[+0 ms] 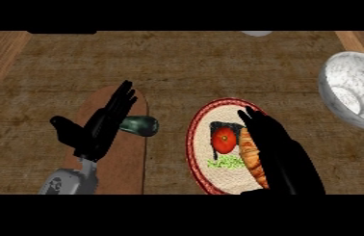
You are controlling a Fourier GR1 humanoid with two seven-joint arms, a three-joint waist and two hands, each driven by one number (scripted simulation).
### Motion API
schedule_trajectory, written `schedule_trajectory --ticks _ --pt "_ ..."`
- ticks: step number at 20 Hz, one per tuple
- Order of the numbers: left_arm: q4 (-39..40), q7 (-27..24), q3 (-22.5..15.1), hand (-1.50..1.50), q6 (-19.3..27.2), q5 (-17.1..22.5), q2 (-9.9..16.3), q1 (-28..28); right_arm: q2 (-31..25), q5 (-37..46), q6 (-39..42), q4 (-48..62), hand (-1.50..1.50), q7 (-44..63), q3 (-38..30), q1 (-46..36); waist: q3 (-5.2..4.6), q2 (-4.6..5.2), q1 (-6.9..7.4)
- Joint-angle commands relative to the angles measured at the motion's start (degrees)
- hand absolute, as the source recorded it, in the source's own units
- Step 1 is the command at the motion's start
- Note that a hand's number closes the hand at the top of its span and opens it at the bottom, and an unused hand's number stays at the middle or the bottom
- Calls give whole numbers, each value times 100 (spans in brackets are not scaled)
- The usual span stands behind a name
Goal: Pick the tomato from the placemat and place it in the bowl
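A red tomato (pixel 224 139) lies on a round placemat (pixel 201 134) with a dark red rim and a cream middle, right of centre. My right hand (pixel 274 143) hovers just right of the tomato with its fingers straight, covering the mat's right side; the hand is open and holds nothing. A marbled white bowl (pixel 341 85) stands at the right edge, partly cut off. My left hand (pixel 99 124) rests open at the left, fingers up, over a brown oval board.
A brown oval board (pixel 128 158) lies at the left with a dark green avocado-like thing (pixel 140 125) on it. On the placemat a croissant (pixel 250 155) and green shreds (pixel 226 162) lie beside the tomato. A pale object (pixel 256 33) peeks in at the top.
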Motion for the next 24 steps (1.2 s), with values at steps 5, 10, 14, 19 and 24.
schedule_trajectory --ticks 5,10,14,19,24 --pt "345 -425 4 0 -301 -91 -37 106 1449 -374 1741 733 -150 2072 69 -1227 15 35 27" --pt "-168 84 160 0 -249 63 124 93 1840 -172 1907 1343 -150 2514 -191 -1426 19 15 58" --pt "164 207 -23 0 118 -194 -321 -298 1743 -54 1828 1705 -150 2182 -224 -1151 24 26 -42" --pt "-238 272 274 0 -219 68 30 -17 1810 -115 2010 2188 -150 1981 -635 -1215 26 16 11" --pt "-345 311 221 0 -187 -95 -85 166 1924 30 2289 1920 -150 1917 -589 -1083 28 10 -12"
